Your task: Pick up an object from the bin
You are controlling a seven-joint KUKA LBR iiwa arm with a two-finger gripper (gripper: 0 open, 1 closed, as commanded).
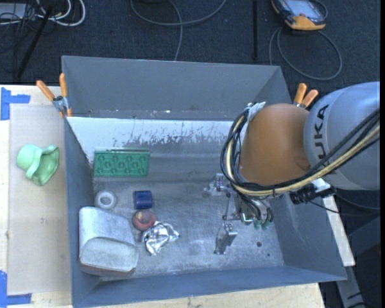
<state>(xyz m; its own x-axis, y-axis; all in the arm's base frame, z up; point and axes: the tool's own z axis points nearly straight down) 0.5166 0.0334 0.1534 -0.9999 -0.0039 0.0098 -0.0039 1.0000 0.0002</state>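
The floor (199, 43) where I work is dark carpet. Black cords (181, 40) lie on it in big loops. A grey and orange gadget (299, 11) rests there too, screen up.

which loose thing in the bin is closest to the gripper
The crumpled silver foil. It lies furthest right of the cluster, toward the gripper; the blue block, reddish round piece and white ring sit further left.
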